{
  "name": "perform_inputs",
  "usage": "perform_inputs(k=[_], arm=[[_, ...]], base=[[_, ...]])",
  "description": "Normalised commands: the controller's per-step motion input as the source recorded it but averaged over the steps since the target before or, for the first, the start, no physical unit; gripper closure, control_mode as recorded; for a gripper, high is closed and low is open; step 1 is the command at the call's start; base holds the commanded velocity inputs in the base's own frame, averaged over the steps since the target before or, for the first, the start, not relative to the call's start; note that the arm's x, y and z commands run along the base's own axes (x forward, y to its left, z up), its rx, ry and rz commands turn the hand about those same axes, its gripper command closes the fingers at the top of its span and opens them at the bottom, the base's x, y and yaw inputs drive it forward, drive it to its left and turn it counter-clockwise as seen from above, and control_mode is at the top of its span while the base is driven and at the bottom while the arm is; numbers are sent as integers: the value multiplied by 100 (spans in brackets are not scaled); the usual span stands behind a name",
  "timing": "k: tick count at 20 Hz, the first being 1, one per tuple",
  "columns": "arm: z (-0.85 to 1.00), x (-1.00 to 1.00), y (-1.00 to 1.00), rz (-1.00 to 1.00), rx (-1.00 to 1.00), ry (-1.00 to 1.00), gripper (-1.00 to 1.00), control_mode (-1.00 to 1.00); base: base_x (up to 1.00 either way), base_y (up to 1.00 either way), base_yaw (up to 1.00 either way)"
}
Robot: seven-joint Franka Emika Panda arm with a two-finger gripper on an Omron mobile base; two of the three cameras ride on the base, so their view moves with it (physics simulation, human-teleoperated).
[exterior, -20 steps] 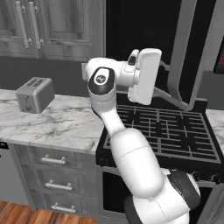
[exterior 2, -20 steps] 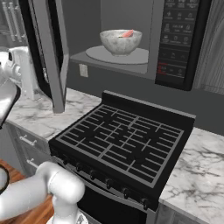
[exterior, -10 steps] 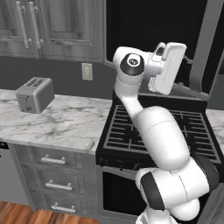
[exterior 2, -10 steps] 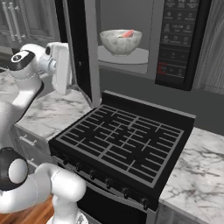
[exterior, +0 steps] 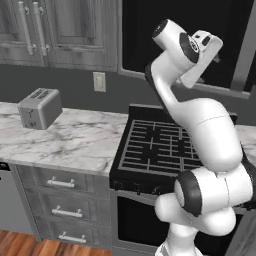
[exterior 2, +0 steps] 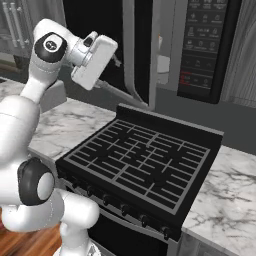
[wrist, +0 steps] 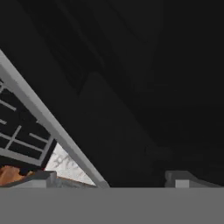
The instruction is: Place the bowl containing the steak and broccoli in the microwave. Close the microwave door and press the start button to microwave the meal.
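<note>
A black gas stove [exterior 2: 142, 165] sits between marble worktop [exterior: 65, 142] stretches. Above it, the white arm's fingers [wrist: 43, 177] are spread wide and empty against the glossy black microwave door [exterior 2: 137, 50], which is nearly shut. The push could glance off the door, leaving it unlatched. A silver toaster [exterior: 40, 107] stands near the worktop's back edge.

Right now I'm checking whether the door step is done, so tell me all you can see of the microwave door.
The microwave door is a wide, glossy black panel in a grey frame, above the stove. It stands nearly shut, a narrow gap left beside the control panel. The hand view looks straight onto its dark face, with both fingers close to it; contact cannot be told.
</note>
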Motion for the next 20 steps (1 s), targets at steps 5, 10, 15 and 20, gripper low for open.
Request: perform_inputs(k=[5, 10, 15, 20], arm=[[-21, 79, -23, 63, 29, -52, -100, -100], [-58, 80, -1, 56, 12, -63, -100, -100], [-96, 93, 0, 42, 0, -59, -100, -100], [-93, 100, -1, 18, 0, -46, -100, -100]], base=[[0, 0, 0], [0, 0, 0], [0, 0, 0], [0, 0, 0]])
